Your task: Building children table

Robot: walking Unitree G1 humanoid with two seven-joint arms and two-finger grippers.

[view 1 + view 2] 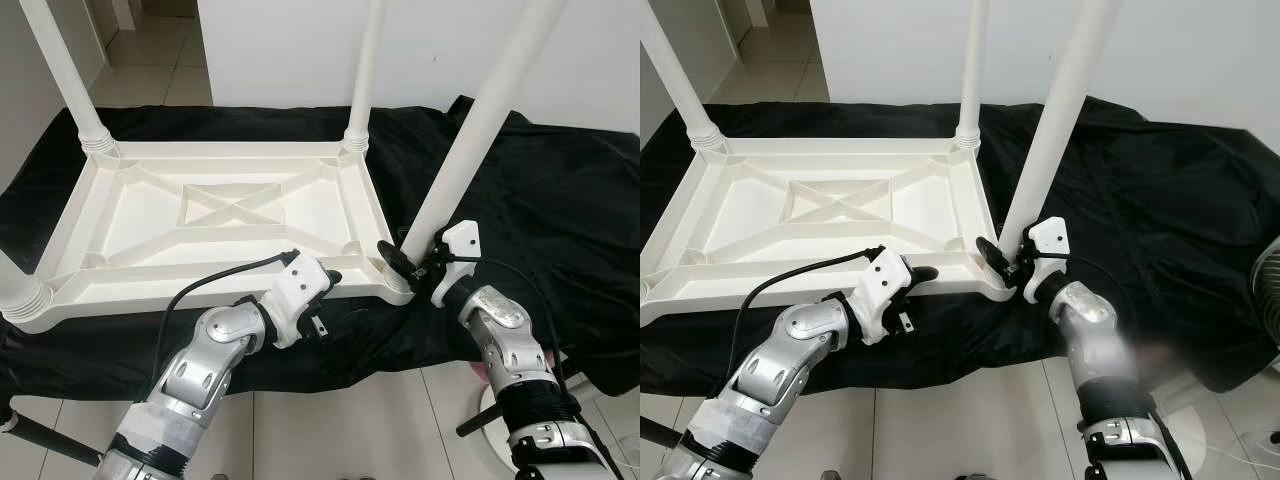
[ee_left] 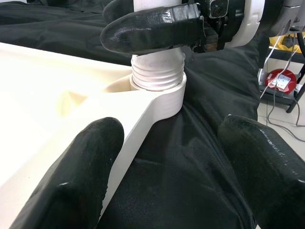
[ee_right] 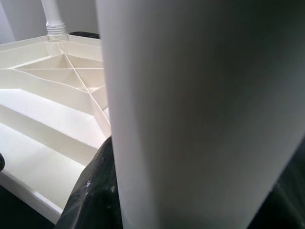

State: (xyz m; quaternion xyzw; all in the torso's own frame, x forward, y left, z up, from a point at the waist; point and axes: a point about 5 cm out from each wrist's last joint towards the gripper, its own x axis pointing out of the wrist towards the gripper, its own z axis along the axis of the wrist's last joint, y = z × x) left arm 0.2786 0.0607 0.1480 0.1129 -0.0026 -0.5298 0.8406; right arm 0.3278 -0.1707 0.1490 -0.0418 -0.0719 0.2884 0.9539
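**A:** Start from the left. What lies there?

**B:** The white tabletop point(image 1: 230, 215) lies upside down on a black cloth point(image 1: 560, 200), ribbed underside up, with a cross brace in the middle. At the tabletop's far left corner a white leg point(image 1: 65, 75) stands in its threaded collar. At its near left corner only the ribbed base and lower shaft of another leg point(image 1: 20, 292) are visible.

**A:** And the left hand?

**B:** The left hand point(image 1: 328, 280) sits at the tabletop's near edge, towards the near right corner. Its fingers point(image 2: 76, 186) are spread; in the wrist view one lies over the white rim and the other over the cloth beside it. Whether they touch the rim, I cannot tell.

**A:** Further right?

**B:** A third leg point(image 1: 365, 70) rises from the tabletop's far right corner. The fourth leg point(image 1: 470, 140) stands at the near right corner, tilted away from the tabletop, its threaded end in the round corner socket point(image 2: 162, 93).

**A:** The right hand?

**B:** The right hand point(image 1: 405, 262) is pinching that tilted leg just above the socket, one black finger point(image 2: 152, 28) wrapped across the front of it.

**A:** Anything beyond the tabletop?

**B:** A white wall behind, pale floor tiles in front.
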